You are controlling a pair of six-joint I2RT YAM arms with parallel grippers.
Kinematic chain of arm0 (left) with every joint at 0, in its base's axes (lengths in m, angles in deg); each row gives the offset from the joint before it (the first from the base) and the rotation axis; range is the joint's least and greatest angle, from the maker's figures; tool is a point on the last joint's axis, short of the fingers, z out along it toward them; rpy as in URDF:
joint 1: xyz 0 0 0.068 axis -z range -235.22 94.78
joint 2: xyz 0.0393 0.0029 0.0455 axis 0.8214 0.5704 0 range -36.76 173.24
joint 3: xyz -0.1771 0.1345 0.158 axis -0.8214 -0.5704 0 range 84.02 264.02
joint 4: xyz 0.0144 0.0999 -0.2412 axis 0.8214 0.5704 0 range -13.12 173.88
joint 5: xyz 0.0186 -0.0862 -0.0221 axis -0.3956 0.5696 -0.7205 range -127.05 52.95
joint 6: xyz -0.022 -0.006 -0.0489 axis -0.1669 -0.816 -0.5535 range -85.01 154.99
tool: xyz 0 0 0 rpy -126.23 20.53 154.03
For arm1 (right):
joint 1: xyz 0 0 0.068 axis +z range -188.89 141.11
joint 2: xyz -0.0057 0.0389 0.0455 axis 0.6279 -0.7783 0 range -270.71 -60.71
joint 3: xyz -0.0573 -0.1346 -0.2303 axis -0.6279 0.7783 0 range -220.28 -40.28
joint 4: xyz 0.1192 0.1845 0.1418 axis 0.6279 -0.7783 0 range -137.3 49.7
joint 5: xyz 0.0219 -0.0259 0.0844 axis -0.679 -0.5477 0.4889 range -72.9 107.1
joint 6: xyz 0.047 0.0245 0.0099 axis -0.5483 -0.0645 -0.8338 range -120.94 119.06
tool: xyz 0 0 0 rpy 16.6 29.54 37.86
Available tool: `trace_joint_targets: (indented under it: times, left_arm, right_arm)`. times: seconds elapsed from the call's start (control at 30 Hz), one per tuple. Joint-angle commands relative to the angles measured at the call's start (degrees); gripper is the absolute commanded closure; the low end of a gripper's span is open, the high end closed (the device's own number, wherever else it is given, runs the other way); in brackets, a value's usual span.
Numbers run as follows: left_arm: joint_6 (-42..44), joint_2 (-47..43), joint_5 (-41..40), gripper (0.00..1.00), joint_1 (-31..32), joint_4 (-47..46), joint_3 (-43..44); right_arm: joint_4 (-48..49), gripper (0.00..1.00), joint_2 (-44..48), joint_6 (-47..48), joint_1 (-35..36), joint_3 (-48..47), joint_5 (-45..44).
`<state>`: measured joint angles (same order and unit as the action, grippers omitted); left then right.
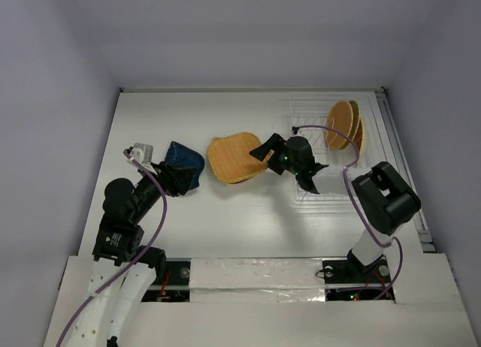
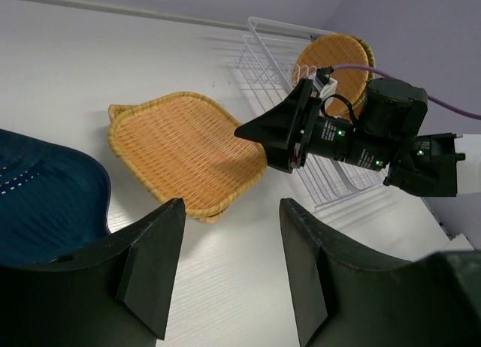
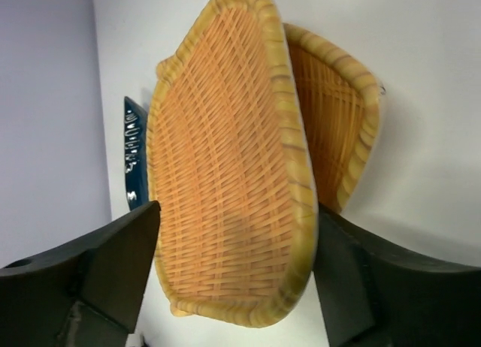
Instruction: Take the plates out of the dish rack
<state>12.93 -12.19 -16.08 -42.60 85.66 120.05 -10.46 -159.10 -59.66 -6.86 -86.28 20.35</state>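
Observation:
Two orange-tan woven plates (image 1: 234, 159) lie stacked on the table's middle, the top one (image 3: 225, 174) slightly offset from the lower one (image 3: 338, 114). My right gripper (image 1: 264, 150) is open at their right edge, and the top plate's near rim lies between its jaws (image 3: 239, 212). A dark blue plate (image 1: 188, 165) lies on the table at the left. My left gripper (image 1: 179, 176) is open and empty just above the table beside it (image 2: 231, 212). The white wire dish rack (image 1: 316, 188) stands at the right with round woven plates (image 1: 344, 123) upright in it.
White walls close in the table on the left, back and right. The rack (image 2: 263, 54) sits close to the table's right edge (image 1: 392, 144). The right arm's forearm (image 1: 301, 161) reaches from the rack toward the stacked plates.

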Motion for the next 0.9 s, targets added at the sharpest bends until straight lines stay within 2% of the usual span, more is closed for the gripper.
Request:
trace_joint_targets:
  times: [0.0, 0.07, 0.3, 0.4, 0.47, 0.63, 0.87]
  left_arm:
    - [-0.44, -0.41, 0.56, 0.51, -0.41, -3.33, -0.61]
    - [-0.44, -0.41, 0.74, 0.5, -0.41, -3.24, -0.61]
    - [-0.44, -0.58, 0.65, 0.5, -0.41, -3.33, -0.7]
    - [-0.35, -0.76, 0.65, 0.5, -0.41, -3.24, -0.61]
    - [-0.35, -0.76, 0.65, 0.5, -0.41, -3.33, -0.7]
    - [-0.35, -0.93, 0.47, 0.5, -0.41, -3.24, -0.61]
    - [-0.26, -1.11, 0.65, 0.5, -0.41, -3.33, -0.61]
  right_arm:
    - [-0.48, 0.16, 4.86, 2.2, 0.84, 0.38, -5.77]
    - [-2.23, 0.1, 6.19, 3.34, 1.45, 0.73, -6.93]
    - [-7.25, 0.08, 9.35, 5.45, 3.73, 1.26, -11.32]
    - [-10.94, 0.06, 9.27, 7.12, 4.53, -0.32, -14.13]
    - [-15.05, 0.01, 7.7, 8.79, 5.23, -3.37, -14.76]
    - [-19.99, 0.01, 4.96, 11.43, 7.08, -8.57, -17.56]
    - [-34.38, 0.0, 3.38, 15.91, 11.3, -17.1, -31.44]
